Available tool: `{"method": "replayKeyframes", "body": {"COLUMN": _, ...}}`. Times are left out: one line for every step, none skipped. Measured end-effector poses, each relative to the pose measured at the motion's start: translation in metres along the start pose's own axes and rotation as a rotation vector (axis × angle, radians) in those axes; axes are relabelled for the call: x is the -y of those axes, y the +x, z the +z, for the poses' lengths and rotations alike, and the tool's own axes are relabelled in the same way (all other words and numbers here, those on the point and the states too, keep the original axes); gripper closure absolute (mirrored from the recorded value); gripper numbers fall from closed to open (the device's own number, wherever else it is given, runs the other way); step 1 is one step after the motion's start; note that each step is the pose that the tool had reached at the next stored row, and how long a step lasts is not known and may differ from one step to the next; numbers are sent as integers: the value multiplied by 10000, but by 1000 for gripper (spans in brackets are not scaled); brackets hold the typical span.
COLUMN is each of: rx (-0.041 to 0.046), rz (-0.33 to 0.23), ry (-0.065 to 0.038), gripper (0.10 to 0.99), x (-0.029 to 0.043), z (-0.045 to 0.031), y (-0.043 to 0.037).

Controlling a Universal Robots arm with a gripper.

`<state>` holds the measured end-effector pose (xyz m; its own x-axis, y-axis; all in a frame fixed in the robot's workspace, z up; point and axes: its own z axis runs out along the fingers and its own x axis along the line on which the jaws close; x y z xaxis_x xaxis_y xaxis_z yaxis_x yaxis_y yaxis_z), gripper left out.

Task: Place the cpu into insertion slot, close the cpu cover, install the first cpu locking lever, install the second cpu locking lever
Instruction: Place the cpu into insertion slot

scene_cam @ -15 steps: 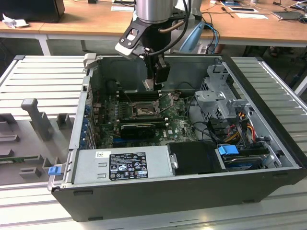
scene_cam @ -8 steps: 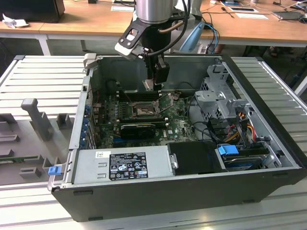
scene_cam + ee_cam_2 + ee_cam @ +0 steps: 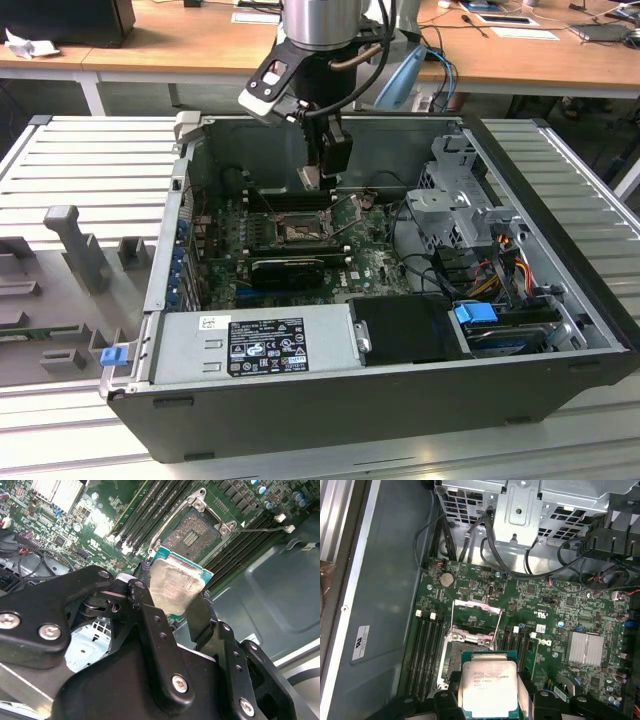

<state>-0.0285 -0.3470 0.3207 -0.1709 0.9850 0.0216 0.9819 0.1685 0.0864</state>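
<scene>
Gripper [image 3: 175,594] hung over the board [image 3: 372,266] w/ fingers pinching the cpu [image 3: 489,685] by its edges — up over the slot [image 3: 192,530], not seated. Cover [image 3: 476,622] stood open, so approx. all 4 steps were left — none done.

The exterior view looks down from well back into the open computer case [image 3: 330,400]; both wrist views hang close above its motherboard [image 3: 545,610] [image 3: 95,515], sharing the insertion slot [image 3: 451,652] [image 3: 192,532] and cpu [image 3: 489,687] [image 3: 175,587].

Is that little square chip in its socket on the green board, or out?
Out. The gripper holds the chip by its edges, clear of the socket, whose grey pin field lies bare.
</scene>
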Motion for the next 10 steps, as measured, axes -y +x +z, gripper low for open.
{"method": "replayKeyframes", "body": {"rx": 3, "rz": 30, "ry": 0, "gripper": 561, "x": 0, "z": 1, "y": 0}}
{"method": "replayKeyframes", "body": {"rx": 6, "rz": 64, "ry": -1, "gripper": 561, "x": 0, "z": 2, "y": 0}}
{"method": "replayKeyframes", "body": {"rx": 8, "rz": 96, "ry": -1, "gripper": 561, "x": 0, "z": 3, "y": 0}}
{"method": "replayKeyframes", "body": {"rx": 15, "rz": 165, "ry": -3, "gripper": 561, "x": 1, "z": 6, "y": 0}}
{"method": "replayKeyframes", "body": {"rx": 18, "rz": 210, "ry": -4, "gripper": 561, "x": 1, "z": 7, "y": 0}}
{"method": "replayKeyframes", "body": {"rx": 22, "rz": 243, "ry": -5, "gripper": 561, "x": 1, "z": 9, "y": 0}}
{"method": "replayKeyframes", "body": {"rx": 26, "rz": 294, "ry": -6, "gripper": 561, "x": 1, "z": 11, "y": 0}}
{"method": "replayKeyframes", "body": {"rx": 29, "rz": 325, "ry": -6, "gripper": 561, "x": 1, "z": 12, "y": 0}}
{"method": "replayKeyframes", "body": {"rx": 31, "rz": 357, "ry": -8, "gripper": 561, "x": 1, "z": 14, "y": 0}}
{"method": "replayKeyframes", "body": {"rx": 33, "rz": 386, "ry": -8, "gripper": 561, "x": 1, "z": 15, "y": 0}}
